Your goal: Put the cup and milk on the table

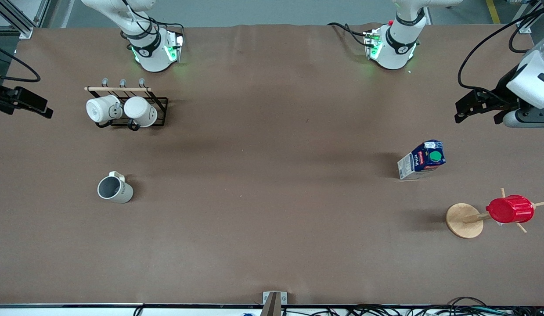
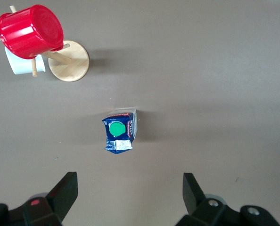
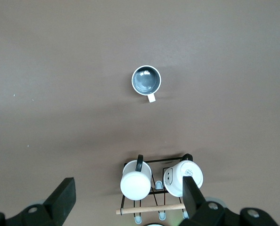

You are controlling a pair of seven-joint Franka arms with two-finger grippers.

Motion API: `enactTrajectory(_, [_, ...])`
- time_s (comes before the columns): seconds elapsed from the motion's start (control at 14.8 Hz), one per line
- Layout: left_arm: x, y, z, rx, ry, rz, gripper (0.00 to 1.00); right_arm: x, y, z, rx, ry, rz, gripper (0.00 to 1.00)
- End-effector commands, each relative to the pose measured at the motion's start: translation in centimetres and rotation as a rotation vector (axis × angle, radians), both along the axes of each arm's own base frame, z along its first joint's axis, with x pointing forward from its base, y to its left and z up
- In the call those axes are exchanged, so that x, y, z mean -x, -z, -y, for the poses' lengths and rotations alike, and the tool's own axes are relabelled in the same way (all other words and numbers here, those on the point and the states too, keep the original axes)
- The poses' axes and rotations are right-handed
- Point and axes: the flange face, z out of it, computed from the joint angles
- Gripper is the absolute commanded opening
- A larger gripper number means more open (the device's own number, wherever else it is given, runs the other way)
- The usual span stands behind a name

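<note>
Already your mug point(image 1: 115, 189) and milk carton point(image 1: 421, 159) stand upright on the tabletop point(image 1: 272, 228), well apart, with left tool point(image 2: 130, 193) and right tool point(image 3: 129, 197) both released, holding nothing.

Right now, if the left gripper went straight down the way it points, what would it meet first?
Probably bare table. The left gripper, open and high up, points down beside the milk, which stands just off its line; depth is unclear, so this is a hedge.
</note>
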Motion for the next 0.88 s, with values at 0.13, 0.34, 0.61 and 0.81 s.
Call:
enactTrajectory(0.13, [-0.2, -0.6, 0.0, 0.018, -0.006, -0.001, 0.98, 0.5, -0.1, 0.1, 0.014, -0.005, -0.003, 1.0])
enactTrajectory(0.34, [-0.3, -0.5, 0.0, 0.02, -0.005, -0.001, 0.99, 0.5, -0.1, 0.1, 0.014, -0.005, -0.003, 1.0])
enactTrajectory(0.61, [-0.4, -0.2, -0.3, 0.012, -0.003, -0.002, 0.99, 0.3, 0.1, 0.1, 0.014, -0.015, -0.005, 1.0])
enactTrajectory(0.81, [-0.5, 1.0, -0.4, 0.006, 0.001, -0.02, 1.0, -1.7, 4.8, 0.3, 0.013, -0.074, -0.012, 1.0])
